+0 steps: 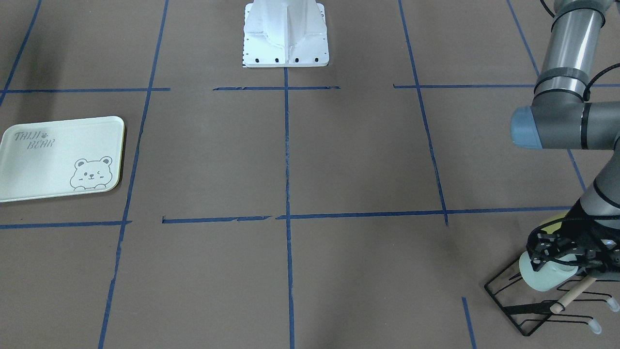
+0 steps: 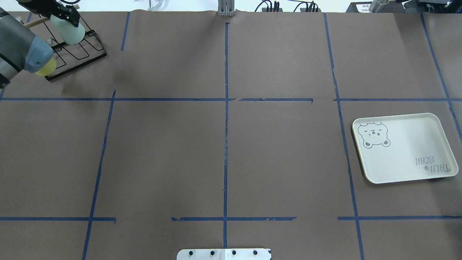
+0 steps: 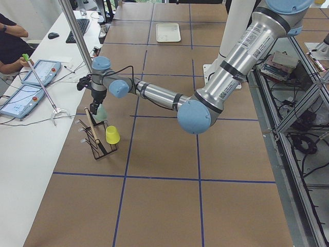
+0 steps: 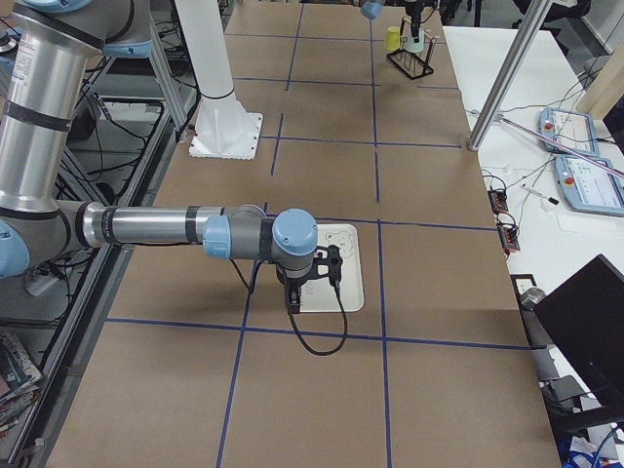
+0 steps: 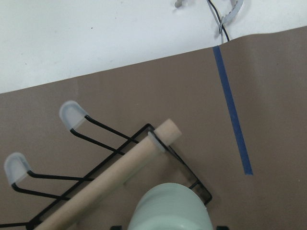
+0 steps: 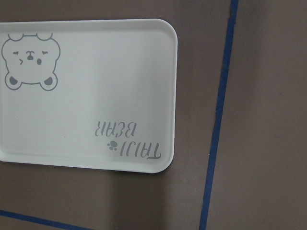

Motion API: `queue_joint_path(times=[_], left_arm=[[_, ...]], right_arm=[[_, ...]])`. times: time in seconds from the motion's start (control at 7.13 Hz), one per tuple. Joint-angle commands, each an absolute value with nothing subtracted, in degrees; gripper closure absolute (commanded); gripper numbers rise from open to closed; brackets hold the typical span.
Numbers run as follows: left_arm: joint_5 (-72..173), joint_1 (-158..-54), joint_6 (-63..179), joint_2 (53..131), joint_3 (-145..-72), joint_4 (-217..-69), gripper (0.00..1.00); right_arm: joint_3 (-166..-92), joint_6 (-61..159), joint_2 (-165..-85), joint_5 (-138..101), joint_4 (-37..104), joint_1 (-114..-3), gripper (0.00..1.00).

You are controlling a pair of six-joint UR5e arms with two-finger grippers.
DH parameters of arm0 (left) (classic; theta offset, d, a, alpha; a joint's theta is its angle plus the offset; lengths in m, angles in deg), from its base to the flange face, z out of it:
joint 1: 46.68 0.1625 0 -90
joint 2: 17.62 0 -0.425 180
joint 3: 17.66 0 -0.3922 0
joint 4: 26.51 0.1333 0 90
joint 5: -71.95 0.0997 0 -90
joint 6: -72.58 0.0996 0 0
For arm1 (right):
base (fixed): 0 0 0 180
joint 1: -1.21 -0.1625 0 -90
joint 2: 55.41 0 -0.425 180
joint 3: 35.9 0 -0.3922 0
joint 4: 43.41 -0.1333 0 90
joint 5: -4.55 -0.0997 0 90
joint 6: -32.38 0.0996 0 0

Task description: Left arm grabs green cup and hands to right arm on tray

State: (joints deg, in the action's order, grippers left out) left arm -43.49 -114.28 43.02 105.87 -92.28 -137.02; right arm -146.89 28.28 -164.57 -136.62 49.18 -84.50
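- The grab is the step in hand. The left gripper is down at the black wire rack in the far left corner of the bench. Its jaws look closed on the green cup, one on either side.
- From the left wrist view the cup sits right between the jaws, over the rack's frame and just beside its wooden rod. I'd say it is held, though I can't tell whether it is quite free of the rack.
- Next, by my reckoning, the cup wants lifting clear of the wires and the rod. Then it goes across toward the middle of the bench, where the other arm can reach it.
- The right arm is stretched out on the right side of the bench, well apart from the cup. The right gripper hangs over the tray, and it is wide open.
- No cup is on the tray yet, so the hand-over and the set-down are both to come.
- The cup is a small, pale mint tumbler, smooth, handleless and slightly tapered. It is tipped on a slant in the gripper rather than upright.
- A yellow cup sits on the same rack, nearer the robot, and is easy to mistake for it at a glance.
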Motion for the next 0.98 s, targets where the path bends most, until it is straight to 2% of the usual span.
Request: queue_joint_path(times=[0.0,0.42,0.84], left_arm=[[-45.9,-115.8,43.0,102.8,-100.8,-132.8,0.89],[-46.2,-115.4,37.1,101.8,-111.8,-124.7,0.89],[-48.3,-107.0,14.0,102.0,-118.3,-126.4,0.89]], right_arm=[[-146.8,28.3,-164.6,-137.0,49.2,-84.4,0.00],[-147.0,28.8,-163.6,-138.3,47.0,-82.1,0.00],[-146.6,40.7,-159.3,-139.5,35.0,-74.2,0.01]])
